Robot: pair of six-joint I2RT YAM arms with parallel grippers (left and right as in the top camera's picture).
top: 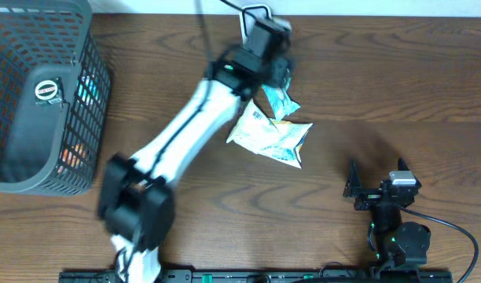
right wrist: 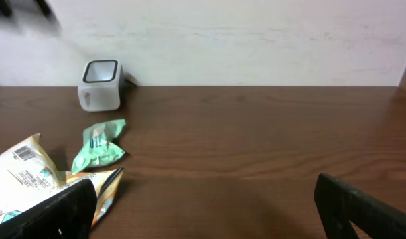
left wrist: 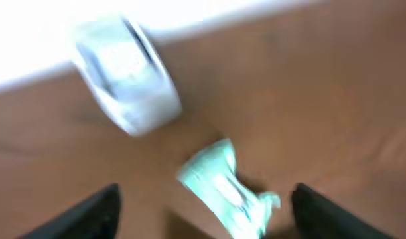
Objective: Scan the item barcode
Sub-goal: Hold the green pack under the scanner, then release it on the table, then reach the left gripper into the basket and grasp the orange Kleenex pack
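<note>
A small green packet (top: 281, 102) lies on the wooden table just in front of the white barcode scanner (top: 262, 14) at the back edge. My left gripper (top: 278, 77) hovers over the packet, open. In the blurred left wrist view the green packet (left wrist: 226, 191) lies loose on the wood between the spread dark fingers (left wrist: 90, 216), with the scanner (left wrist: 127, 73) beyond it. A white and yellow snack bag (top: 272, 134) with a barcode lies beside the packet. My right gripper (top: 372, 192) stands open and empty at the front right, facing the packet (right wrist: 100, 143) and the scanner (right wrist: 101, 84).
A dark mesh basket (top: 44, 102) holding several items stands at the far left. The snack bag (right wrist: 24, 179) lies by my right gripper's left finger (right wrist: 64, 212). The wall runs along the back edge behind the scanner.
</note>
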